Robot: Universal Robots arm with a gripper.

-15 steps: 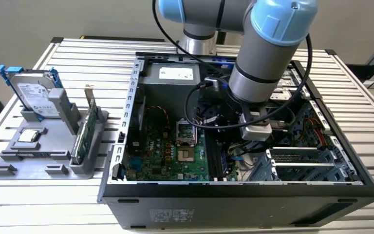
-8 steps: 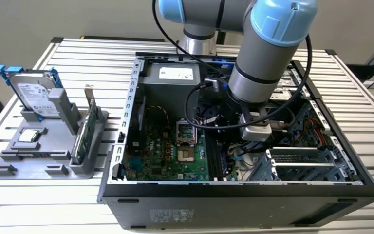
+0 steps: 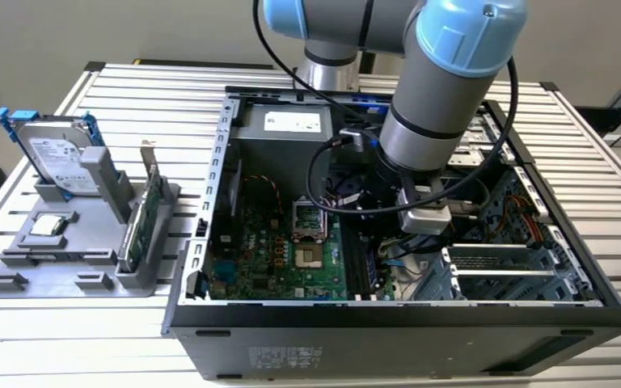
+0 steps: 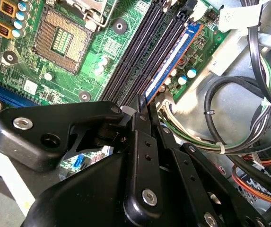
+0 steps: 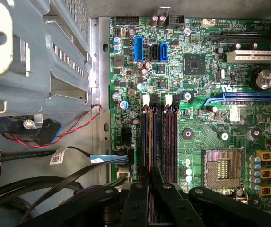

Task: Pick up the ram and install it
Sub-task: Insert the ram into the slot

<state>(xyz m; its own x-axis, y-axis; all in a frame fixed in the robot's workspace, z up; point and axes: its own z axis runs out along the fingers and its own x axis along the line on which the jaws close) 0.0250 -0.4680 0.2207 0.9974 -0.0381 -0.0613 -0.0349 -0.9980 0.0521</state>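
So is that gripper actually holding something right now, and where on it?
Yes: the gripper pinches the ram at one end of its upper edge, in the outermost memory slot.

A hard drive [image 3: 61, 158] and green card [image 3: 143, 217] stand in a grey holder [image 3: 68, 275] beside the open computer case [image 3: 397, 331].

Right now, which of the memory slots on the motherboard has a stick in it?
The outermost slot, at the board's edge beside the cable bundle: the ram stands in it, blue. The other slots are dark and empty.
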